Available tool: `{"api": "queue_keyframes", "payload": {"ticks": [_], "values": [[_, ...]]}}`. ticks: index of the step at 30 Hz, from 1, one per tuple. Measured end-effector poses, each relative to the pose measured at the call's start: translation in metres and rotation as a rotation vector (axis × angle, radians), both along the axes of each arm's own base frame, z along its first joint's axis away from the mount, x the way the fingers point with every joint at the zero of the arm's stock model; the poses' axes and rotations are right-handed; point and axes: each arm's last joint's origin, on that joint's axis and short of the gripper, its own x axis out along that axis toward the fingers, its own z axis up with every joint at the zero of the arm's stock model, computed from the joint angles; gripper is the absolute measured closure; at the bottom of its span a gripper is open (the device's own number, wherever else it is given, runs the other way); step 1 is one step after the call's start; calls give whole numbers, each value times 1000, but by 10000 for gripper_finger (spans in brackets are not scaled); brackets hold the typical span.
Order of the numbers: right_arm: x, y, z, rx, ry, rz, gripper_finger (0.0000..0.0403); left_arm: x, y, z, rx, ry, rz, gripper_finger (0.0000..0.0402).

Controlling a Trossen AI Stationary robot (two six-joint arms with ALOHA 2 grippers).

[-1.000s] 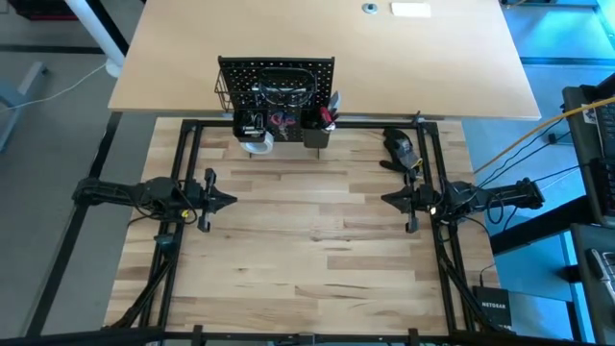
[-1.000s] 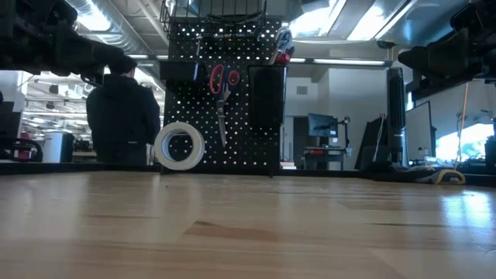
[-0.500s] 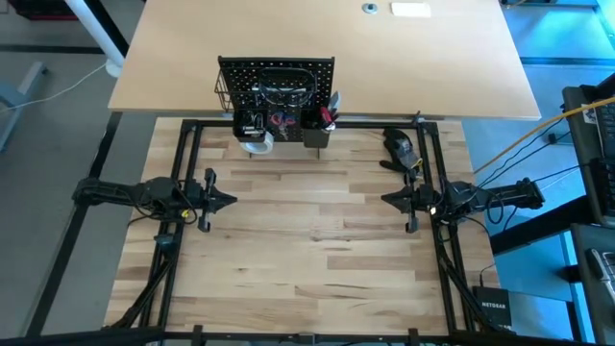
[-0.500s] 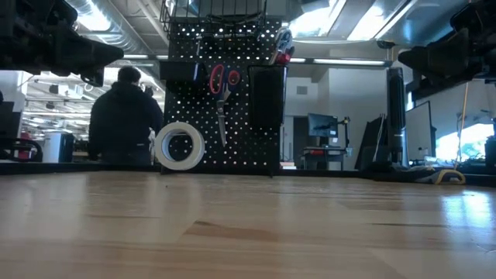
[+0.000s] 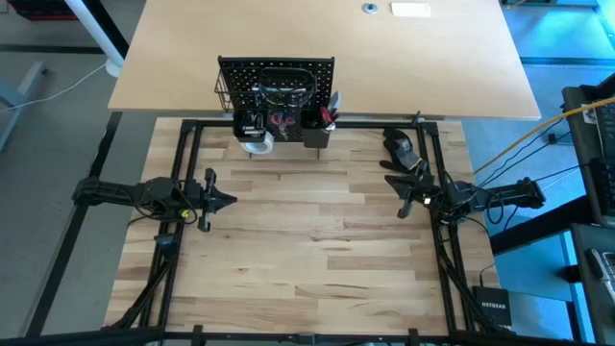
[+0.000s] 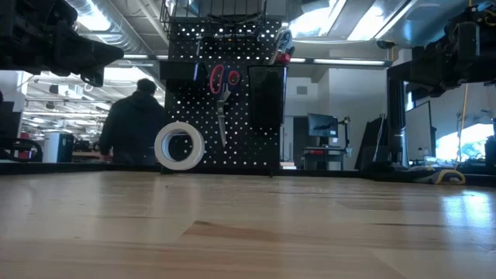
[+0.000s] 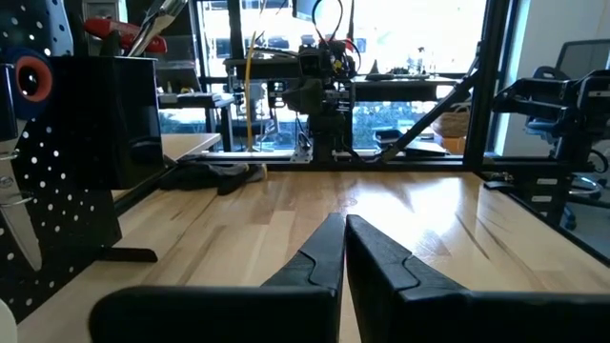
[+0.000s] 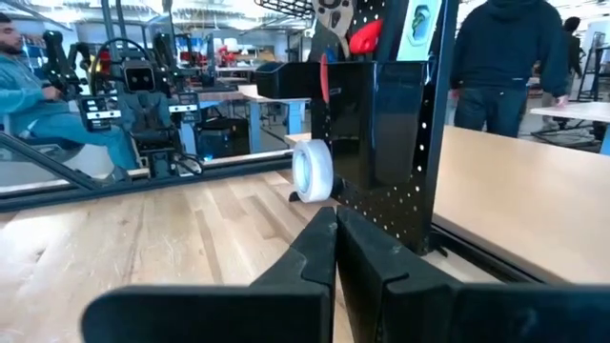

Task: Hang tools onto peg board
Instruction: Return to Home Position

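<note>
Each pressed together: left pincer, right pincer, near opposite tabletop edges.

left claw closed, raised | right claw closed, apparently angled

Overhead, one camera stares straight down and takes in the whole table, with the peg board at its far edge. Another sits at tabletop height, looking level across the wood at the board's face and the room behind. Each wrist camera peers low along the table. The left gripper faces the right arm opposite. The right gripper faces the board's side from nearby.
</note>
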Motion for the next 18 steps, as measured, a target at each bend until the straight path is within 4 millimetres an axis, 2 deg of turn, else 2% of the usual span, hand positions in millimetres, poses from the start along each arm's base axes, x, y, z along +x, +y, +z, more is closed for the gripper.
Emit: {"api": "queue_keyframes", "payload": {"ticks": [18], "values": [[0, 0, -1, -2, 6, 6, 388, 0, 0, 0, -4, 0, 0, 396]]}}
